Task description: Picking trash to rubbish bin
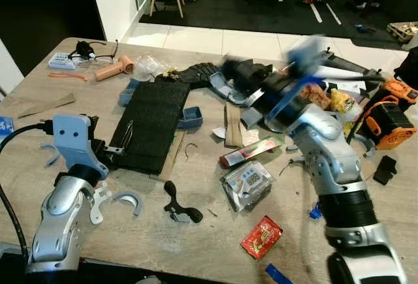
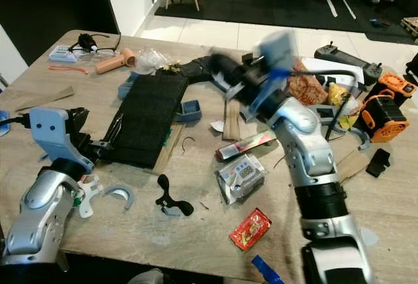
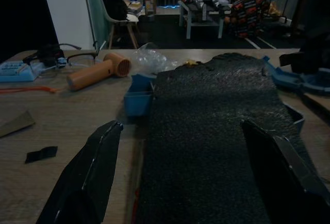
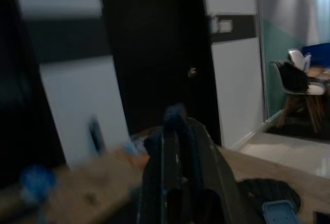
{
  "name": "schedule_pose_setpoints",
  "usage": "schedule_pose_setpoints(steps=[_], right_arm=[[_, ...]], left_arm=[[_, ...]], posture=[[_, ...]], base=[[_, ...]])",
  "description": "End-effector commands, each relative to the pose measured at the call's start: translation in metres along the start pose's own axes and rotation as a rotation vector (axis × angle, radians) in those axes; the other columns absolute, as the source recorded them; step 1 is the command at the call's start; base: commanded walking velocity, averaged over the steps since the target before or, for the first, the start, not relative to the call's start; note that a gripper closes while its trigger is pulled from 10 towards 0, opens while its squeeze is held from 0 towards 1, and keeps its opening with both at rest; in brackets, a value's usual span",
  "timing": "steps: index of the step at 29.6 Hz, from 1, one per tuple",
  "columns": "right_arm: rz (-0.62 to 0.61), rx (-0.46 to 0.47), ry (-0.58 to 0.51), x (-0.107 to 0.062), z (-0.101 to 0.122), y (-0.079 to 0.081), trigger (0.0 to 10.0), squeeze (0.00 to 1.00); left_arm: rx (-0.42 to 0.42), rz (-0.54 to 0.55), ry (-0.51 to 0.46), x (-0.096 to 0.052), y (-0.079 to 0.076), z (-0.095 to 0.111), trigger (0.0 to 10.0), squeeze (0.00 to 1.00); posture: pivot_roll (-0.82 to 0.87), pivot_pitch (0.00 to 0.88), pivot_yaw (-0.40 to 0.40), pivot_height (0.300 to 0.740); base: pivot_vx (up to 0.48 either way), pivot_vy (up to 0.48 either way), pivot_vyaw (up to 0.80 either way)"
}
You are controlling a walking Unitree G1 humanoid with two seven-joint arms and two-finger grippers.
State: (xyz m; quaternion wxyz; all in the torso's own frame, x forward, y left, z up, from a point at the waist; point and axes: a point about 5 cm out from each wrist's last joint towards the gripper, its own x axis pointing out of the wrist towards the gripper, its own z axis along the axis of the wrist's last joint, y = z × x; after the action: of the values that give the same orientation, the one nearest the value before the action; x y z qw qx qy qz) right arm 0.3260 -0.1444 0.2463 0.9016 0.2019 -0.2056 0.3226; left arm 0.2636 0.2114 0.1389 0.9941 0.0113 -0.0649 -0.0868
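Trash lies across the wooden table (image 1: pixel 196 245): a red wrapper (image 1: pixel 261 236) near the front edge, a clear packet (image 1: pixel 246 183) with a small device in it, a red-and-silver tube (image 1: pixel 251 151), and snack packets (image 1: pixel 326 96) at the back right. My right gripper (image 1: pixel 241 72) is raised over the clutter at the table's middle back and is motion-blurred. In the right wrist view its fingers (image 4: pixel 178 147) lie pressed together. My left gripper (image 1: pixel 104 150) is raised at the left, open, its fingers (image 3: pixel 93 167) spread at the near end of a black foam mat (image 3: pixel 216 131).
An orange hair dryer (image 1: pixel 112 68), glasses (image 1: pixel 88 52) and a clear plastic bag (image 1: pixel 149 65) lie at the back left. Orange tools (image 1: pixel 388 121) stand at the right edge. A black hook-shaped part (image 1: pixel 177 207) and white clips (image 1: pixel 129 200) lie near the front.
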Motion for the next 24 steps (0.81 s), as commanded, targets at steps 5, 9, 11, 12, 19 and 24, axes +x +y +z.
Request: schedule_pose_setpoints(steps=[5,9,11,12,19,24], right_arm=[[-0.068,0.490,-0.117,-0.042,-0.021,-0.022,10.0,0.00],[-0.101,0.462,-0.054,-0.050,-0.036,-0.024,10.0,0.00],[-0.150,0.447,0.033,-0.061,-0.053,-0.025,10.0,0.00],[-0.168,0.446,0.048,-0.064,-0.057,-0.026,10.0,0.00],[-0.171,0.401,0.123,-0.066,-0.063,-0.028,10.0,0.00],[-0.151,0.399,0.129,-0.063,-0.065,-0.028,10.0,0.00]], left_arm=[[0.015,0.100,-0.003,0.000,0.007,-0.005,10.0,0.00],[0.002,0.127,-0.005,-0.002,0.008,-0.005,10.0,0.00],[-0.011,0.154,-0.006,-0.004,0.009,-0.007,10.0,0.00],[-0.017,0.162,-0.005,-0.006,0.009,-0.008,10.0,0.00],[-0.023,0.187,0.004,-0.005,0.010,-0.011,10.0,0.00],[-0.029,0.184,0.010,0.000,0.012,-0.013,10.0,0.00]], posture=[[-0.12,0.000,-0.010,0.740],[-0.11,0.000,-0.015,0.740],[-0.10,0.000,-0.022,0.740],[-0.10,0.000,-0.022,0.740],[-0.11,0.000,-0.025,0.740],[-0.12,0.000,-0.021,0.740]], base=[[0.000,0.000,0.00],[0.000,0.000,0.00],[0.000,0.000,0.00],[0.000,0.000,0.00],[0.000,0.000,0.00],[0.000,0.000,0.00]])
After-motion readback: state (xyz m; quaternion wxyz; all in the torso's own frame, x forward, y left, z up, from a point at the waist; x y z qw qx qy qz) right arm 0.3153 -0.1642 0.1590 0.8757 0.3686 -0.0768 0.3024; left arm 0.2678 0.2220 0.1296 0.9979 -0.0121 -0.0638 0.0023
